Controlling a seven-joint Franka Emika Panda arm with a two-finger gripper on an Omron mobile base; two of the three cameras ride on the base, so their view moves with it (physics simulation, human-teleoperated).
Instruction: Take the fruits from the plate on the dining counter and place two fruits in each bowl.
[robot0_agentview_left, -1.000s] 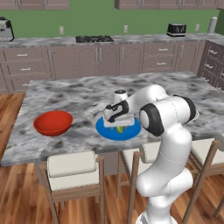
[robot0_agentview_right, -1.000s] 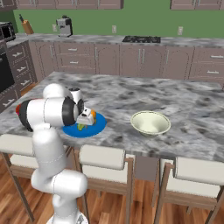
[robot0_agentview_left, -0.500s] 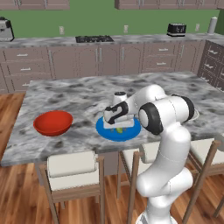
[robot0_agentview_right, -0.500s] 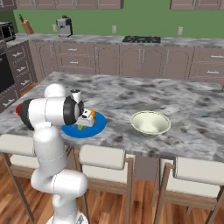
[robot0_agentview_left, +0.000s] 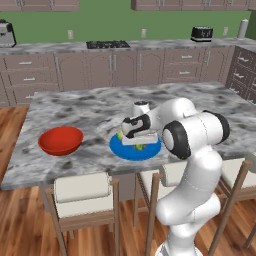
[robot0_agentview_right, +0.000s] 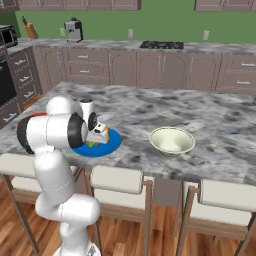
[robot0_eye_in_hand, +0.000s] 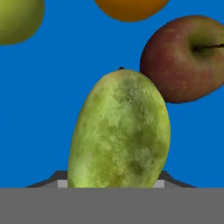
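Note:
My gripper (robot0_eye_in_hand: 116, 183) is down over the bright blue plate (robot0_eye_in_hand: 48, 96), closed on the elongated green fruit (robot0_eye_in_hand: 120, 131) lying there. A dark brown-red ball (robot0_eye_in_hand: 183, 57) touches that fruit's upper right. An orange ball (robot0_eye_in_hand: 131, 8) and a yellow-green ball (robot0_eye_in_hand: 17, 17) lie further along the plate. From the base the hand (robot0_agentview_left: 137, 135) covers most of the plate (robot0_agentview_left: 120, 149) on the dining counter (robot0_agentview_left: 90, 107). The red bowl (robot0_agentview_left: 60, 140) stands left of the plate. The cream-green bowl (robot0_agentview_right: 172, 140) stands to the plate's (robot0_agentview_right: 112, 145) right.
Stools (robot0_agentview_left: 82, 192) line the counter's near edge below the plate and bowls. The wall counter with brown cabinets (robot0_agentview_left: 125, 65) runs along the back, with a cooktop (robot0_agentview_left: 107, 44) on it.

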